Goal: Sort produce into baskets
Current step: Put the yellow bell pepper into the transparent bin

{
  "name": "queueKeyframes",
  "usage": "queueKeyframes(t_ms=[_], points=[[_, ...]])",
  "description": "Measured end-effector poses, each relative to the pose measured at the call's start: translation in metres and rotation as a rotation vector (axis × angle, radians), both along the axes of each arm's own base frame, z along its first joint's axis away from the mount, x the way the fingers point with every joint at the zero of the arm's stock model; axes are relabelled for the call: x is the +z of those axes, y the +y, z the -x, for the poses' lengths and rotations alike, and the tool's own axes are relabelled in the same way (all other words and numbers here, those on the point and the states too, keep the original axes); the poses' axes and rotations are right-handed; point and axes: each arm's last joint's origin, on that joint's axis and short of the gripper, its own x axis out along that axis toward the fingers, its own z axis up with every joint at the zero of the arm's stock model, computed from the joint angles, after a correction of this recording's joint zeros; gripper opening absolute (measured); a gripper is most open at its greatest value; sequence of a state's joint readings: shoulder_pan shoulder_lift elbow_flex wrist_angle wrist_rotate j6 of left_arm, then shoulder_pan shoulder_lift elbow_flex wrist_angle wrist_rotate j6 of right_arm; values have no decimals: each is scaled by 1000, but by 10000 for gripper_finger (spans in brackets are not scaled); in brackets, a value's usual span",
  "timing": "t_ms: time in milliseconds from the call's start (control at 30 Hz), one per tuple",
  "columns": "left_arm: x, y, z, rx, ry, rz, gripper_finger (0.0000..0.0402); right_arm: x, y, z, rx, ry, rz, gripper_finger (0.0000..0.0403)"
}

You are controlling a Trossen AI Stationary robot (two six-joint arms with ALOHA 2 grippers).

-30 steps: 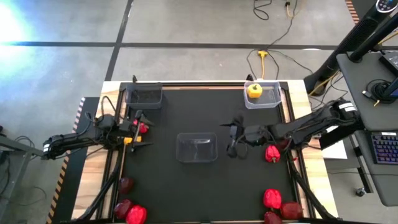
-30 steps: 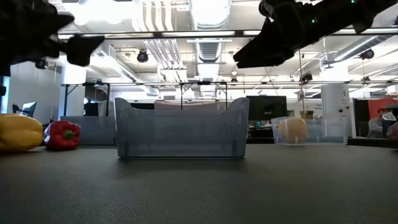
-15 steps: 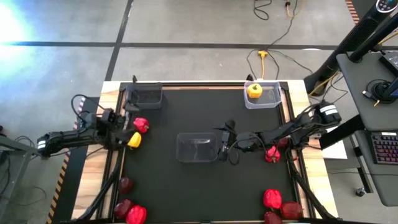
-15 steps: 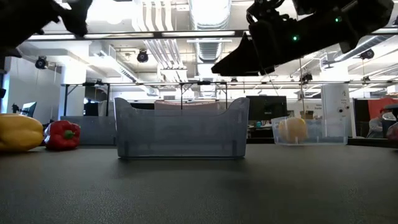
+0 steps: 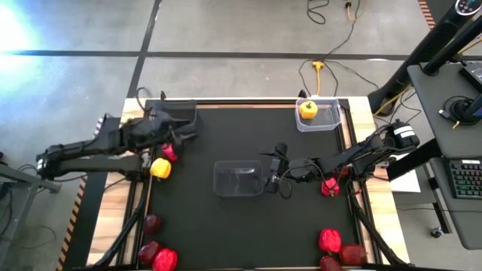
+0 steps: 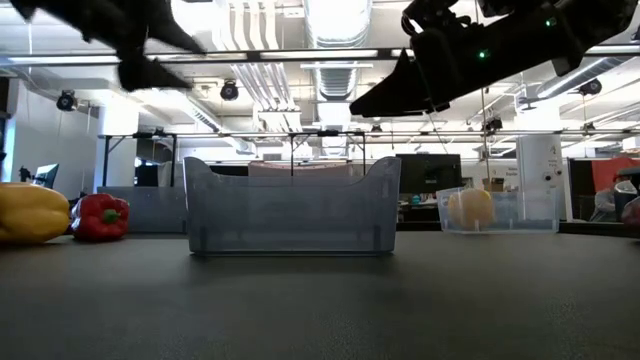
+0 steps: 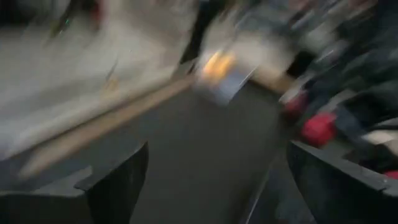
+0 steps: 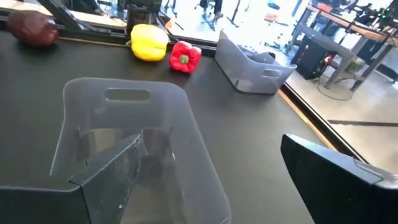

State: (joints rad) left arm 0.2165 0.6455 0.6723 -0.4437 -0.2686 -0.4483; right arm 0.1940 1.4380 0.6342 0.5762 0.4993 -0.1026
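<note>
Beside the clear, round-cornered plastic tub (image 5: 239, 179) on the matte black surface (image 5: 226, 233), both tools gape empty: right tool (image 5: 273, 174), left tool (image 5: 183, 129).

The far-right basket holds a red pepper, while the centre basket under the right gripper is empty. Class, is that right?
Not quite. The far-right basket holds a yellow pepper, not a red one, as the high view shows. The rest stands: the centre basket is empty, with the open right gripper at its edge.
</note>
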Motion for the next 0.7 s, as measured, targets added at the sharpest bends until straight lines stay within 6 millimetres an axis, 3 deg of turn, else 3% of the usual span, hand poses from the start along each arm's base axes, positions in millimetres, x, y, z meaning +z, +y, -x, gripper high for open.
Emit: queueKeyframes(t_ms=[233,600,700], points=[[-5,-7,11,231,474,459,364,-3,-1,1,-2,26,9,374],[-53,-8,-1,352,1040,635,364,-8,-4,4,-6,52,22,374],[-65,-5,-10,338,1125,690,362,-9,-4,4,-6,58,23,374]])
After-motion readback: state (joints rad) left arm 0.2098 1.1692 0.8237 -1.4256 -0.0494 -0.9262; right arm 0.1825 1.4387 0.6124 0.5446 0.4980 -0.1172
